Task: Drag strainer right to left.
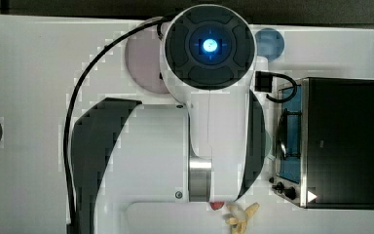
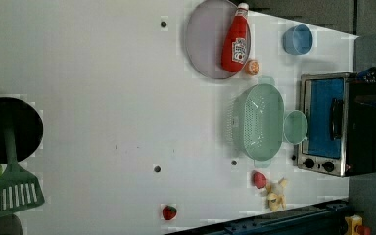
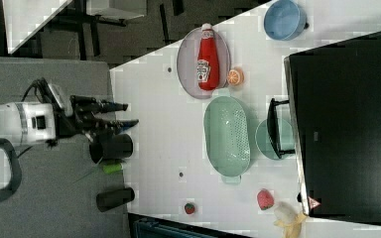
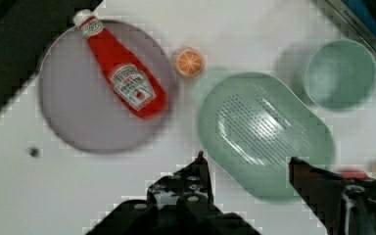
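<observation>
Wrist view has the hand (image 4: 247, 161) spread open and holding nothing, its two dark fingers (image 4: 196, 178) parted above the near rim of the strainer (image 4: 264, 129). Left view shows the strainer on the white bench (image 2: 103, 98), touching a small green bowl (image 2: 294, 127) beside the oven (image 2: 335, 125). A ketchup bottle (image 2: 236, 41) lies on the plate (image 2: 205, 39).
</observation>
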{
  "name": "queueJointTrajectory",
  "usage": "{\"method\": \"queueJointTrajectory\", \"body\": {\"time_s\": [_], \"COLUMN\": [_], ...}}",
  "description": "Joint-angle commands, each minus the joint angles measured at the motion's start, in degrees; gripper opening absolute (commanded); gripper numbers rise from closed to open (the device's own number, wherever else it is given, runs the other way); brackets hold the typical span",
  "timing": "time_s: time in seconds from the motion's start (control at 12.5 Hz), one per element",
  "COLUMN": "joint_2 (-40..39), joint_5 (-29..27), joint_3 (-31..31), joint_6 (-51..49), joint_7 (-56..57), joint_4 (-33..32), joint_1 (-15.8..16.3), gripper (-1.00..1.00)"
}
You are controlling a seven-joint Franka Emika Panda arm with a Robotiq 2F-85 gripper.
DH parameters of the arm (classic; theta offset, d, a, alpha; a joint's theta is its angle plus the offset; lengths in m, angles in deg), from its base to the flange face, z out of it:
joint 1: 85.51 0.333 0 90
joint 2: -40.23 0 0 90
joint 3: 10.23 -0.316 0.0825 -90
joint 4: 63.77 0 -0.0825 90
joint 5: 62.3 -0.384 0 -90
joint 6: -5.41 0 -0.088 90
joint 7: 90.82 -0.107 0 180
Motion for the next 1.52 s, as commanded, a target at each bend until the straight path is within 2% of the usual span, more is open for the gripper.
{"method": "queueJointTrajectory", "body": {"time_s": [0.08, 0.32, 0.48, 0.72, 1.04, 1.28, 1.52], "joint_2": [26.6, 24.7, 22.1, 15.6, 4.1, -5.5, -13.7], "joint_5": [1.7, 1.7, 1.7, 1.7, 1.7, 1.7, 1.7], "joint_3": [3.0, 2.8, 2.6, 2.0, 1.4, 1.3, 1.1], "joint_6": [-14.2, -12.1, -7.1, 6.8, 27.9, 41.6, 50.2], "joint_7": [-4.4, -4.4, -5.0, -8.8, -23.5, -29.7, -35.0], "joint_4": [-12.4, -16.1, -20.3, -28.2, -35.8, -37.6, -37.7], "joint_1": [-1.2, -1.1, -1.1, -1.0, -0.9, -0.6, 0.0], "gripper": [0.4, 1.0, 1.0, 1.0, 1.0, 1.0, 1.0]}}
